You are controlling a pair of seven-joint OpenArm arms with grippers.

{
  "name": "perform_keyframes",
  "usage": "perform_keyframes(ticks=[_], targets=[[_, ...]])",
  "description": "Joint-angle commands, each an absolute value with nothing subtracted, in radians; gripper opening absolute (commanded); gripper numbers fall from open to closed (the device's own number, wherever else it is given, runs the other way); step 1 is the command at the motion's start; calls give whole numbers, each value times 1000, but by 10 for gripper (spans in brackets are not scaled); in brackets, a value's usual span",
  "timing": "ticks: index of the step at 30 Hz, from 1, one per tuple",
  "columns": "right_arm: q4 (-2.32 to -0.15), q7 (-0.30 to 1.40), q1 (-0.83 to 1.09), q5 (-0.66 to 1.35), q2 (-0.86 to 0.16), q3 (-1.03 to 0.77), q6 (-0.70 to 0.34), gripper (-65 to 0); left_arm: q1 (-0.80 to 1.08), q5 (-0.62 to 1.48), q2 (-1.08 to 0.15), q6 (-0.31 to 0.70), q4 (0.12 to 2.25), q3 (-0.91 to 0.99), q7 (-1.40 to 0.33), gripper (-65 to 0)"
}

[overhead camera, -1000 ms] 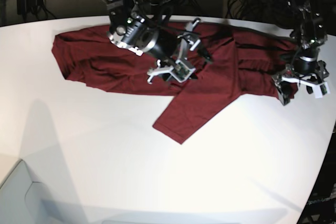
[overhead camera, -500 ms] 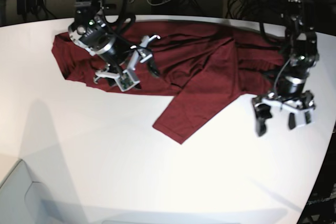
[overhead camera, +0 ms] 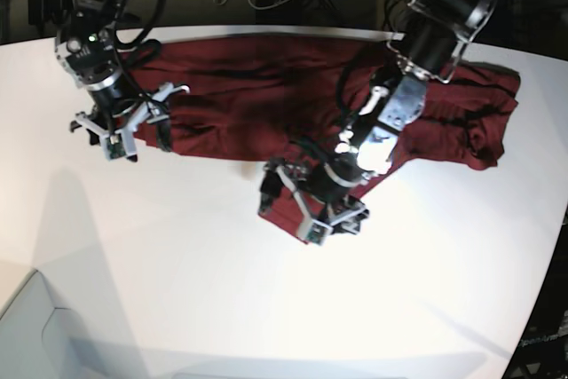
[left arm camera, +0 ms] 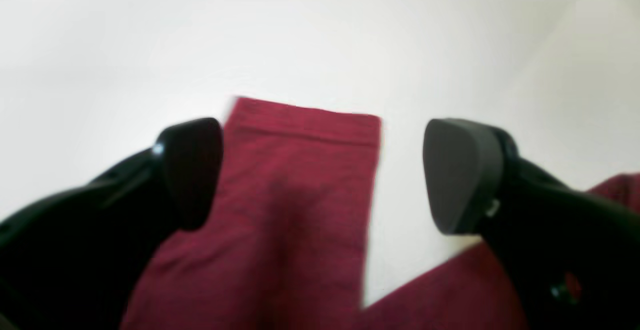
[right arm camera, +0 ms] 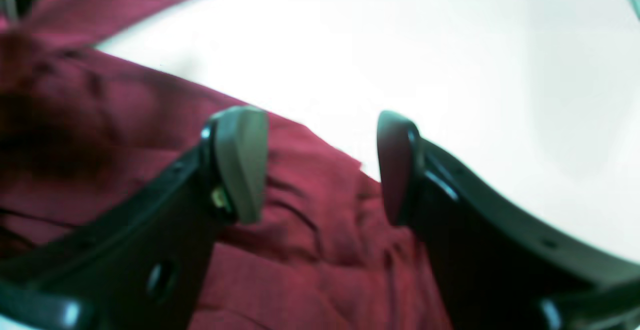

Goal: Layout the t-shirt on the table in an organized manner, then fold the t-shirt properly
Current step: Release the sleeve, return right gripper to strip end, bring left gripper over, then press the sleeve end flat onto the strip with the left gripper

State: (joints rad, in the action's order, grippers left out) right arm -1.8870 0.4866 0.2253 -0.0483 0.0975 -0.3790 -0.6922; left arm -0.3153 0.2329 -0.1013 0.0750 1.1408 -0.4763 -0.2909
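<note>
T-shirt (overhead camera: pixel 266 95), maroon, lies rumpled across the far side of the white counter (overhead camera: pixel 177 272) (one sleeve end points forward). Left gripper (overhead camera: pixel 311 201) straddles that sleeve end, fingers spread, grasping nothing. Right gripper (overhead camera: pixel 129 130), fingers likewise released, hovers over the shirt's edge.

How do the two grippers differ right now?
The left gripper hangs over the sleeve cuff near the middle of the table; the right gripper is at the shirt's far end. The left gripper's jaws stand wider apart than the right gripper's. The left one straddles flat cloth, the right one a wrinkled edge. Both are open, hold nothing and point down at the shirt.
</note>
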Motion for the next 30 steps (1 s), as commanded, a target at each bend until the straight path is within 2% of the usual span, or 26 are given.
perform_keyframes(ticks=[1,8,19,21,23,26,30], targets=[[-1906,456,216,-28,97,-389,-698,-298,-355,200,-68,73,1135,-475,-252,-35],[-1906,456,219,-28,99,-447,-698,-298,-404,25,50,77,918,-472,-248,-36],[-1902,456,219,-28,99,-473,-698,-298,-450,21,58,74,740,-470,-243,-50],[-1902,456,219,-28,99,-473,-698,-298,-450,21,56,79,728,-470,-243,-113],[-1902,456,219,-28,99,-473,-698,-298,-449,22,53,79,723,-470,-243,-210],[-1899,456,219,-28,99,-473,-698,-298,-447,22,53,74,707,-470,-243,-412],[-1897,456,219,-28,99,-473,-698,-298,-447,22,53,74,707,-469,-248,-650]])
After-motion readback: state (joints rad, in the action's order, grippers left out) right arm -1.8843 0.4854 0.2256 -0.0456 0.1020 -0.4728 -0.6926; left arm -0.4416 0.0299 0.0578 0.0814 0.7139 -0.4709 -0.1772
